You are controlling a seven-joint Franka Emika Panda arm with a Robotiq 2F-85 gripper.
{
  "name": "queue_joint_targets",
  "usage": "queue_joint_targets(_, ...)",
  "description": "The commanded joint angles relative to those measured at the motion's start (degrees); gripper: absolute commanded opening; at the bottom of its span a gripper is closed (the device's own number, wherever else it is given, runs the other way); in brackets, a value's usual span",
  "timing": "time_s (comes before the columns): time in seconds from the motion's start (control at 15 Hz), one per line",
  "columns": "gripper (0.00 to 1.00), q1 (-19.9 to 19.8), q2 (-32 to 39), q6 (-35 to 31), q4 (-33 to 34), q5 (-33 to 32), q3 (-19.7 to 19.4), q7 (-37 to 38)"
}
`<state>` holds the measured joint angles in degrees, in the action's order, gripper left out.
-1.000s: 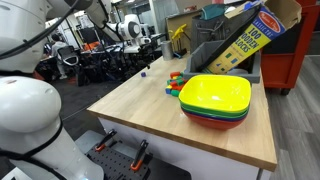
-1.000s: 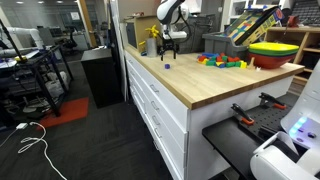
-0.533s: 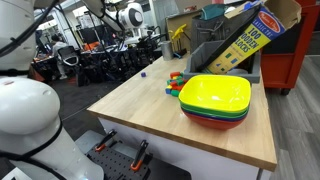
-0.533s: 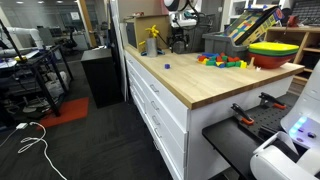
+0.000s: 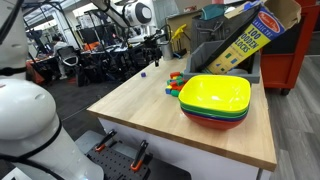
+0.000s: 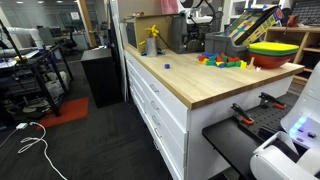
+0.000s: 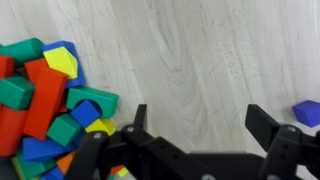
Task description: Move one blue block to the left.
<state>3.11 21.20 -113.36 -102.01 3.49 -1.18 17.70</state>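
A small blue block point(image 5: 143, 72) sits alone on the wooden table point(image 5: 150, 110), apart from the pile of coloured blocks point(image 5: 177, 82). It also shows in an exterior view point(image 6: 167, 66) and at the right edge of the wrist view point(image 7: 308, 112). My gripper point(image 7: 200, 125) is open and empty, high above bare table between the lone block and the pile point(image 7: 50, 100). The pile holds more blue blocks among red, green and yellow ones. The gripper shows raised in both exterior views point(image 5: 151, 38) point(image 6: 193, 22).
A stack of bowls with a yellow one on top point(image 5: 215, 95) stands near the pile, also seen in an exterior view point(image 6: 272, 50). A tilted cardboard box point(image 5: 250, 40) and a dark bin lie behind. The table's edge runs along the drawers point(image 6: 160, 100).
The arm has risen and swung away from the lone blue block toward the pile side. The gripper stays open and empty. The blocks have not moved.
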Motion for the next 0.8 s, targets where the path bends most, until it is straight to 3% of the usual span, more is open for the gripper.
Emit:
queue_joint_targets(0.0, 1.0, -2.55, -7.09, -1.43, -8.65, 1.69, -0.84, -2.72)
queue_joint_targets(0.73, 1.0, -8.09, -25.05, -5.77, -28.94, -2.3, -4.1, -19.19)
